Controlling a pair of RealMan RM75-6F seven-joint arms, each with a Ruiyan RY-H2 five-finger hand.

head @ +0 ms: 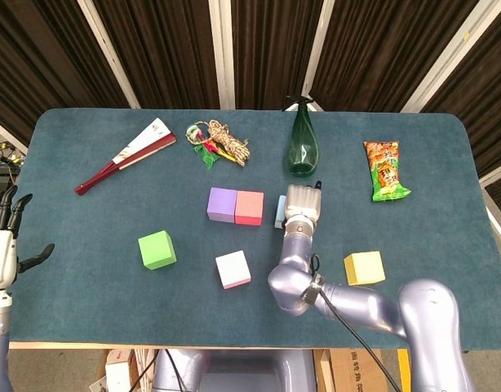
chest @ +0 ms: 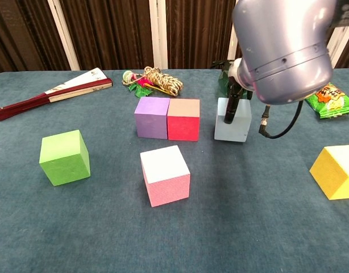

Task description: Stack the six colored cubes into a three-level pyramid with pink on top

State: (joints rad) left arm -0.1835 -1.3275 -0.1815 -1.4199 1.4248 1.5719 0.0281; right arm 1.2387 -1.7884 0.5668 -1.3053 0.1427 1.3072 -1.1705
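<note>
Your right hand [head: 303,204] is covering most of the light blue cube [chest: 232,119] from above, and your arm is hiding its grip. The frame edge is cutting off the yellow cube [chest: 336,170] and your left hand [head: 4,245].

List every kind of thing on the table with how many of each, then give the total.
Cubes: 6, purple, red, light blue, pink, green, yellow
Folding fan: 1
Rope bundle: 1
Green bottle: 1
Snack bag: 1
Total: 10
</note>
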